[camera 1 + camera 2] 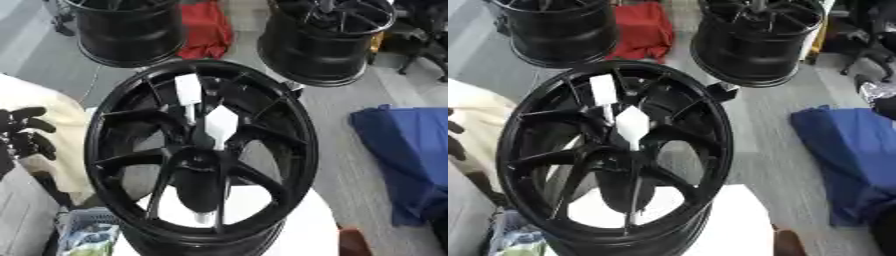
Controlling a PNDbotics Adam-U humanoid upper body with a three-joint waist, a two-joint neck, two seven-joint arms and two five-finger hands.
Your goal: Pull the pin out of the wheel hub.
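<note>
A black multi-spoke wheel hub (114, 130) fills the middle of both views, lying face up and tilted toward me on a white surface (311, 225). Two white flat-headed pins stand among the spokes near its centre: one toward the far side (188, 91), and one closer to the centre bore (220, 125). My left hand (26, 137) shows at the left edge, black, fingers relaxed and holding nothing, clear of the rim. Only its fingertips (452, 135) show in the right eye view. My right hand shows only at the far right edge of the right eye view.
Two more black wheels stand on the grey floor behind, far left (131, 30) and far right (324, 40), with a red cloth (208, 30) between them. A blue cloth (411, 150) lies right, a cream cloth (52, 115) left, a basket (83, 232) at bottom left.
</note>
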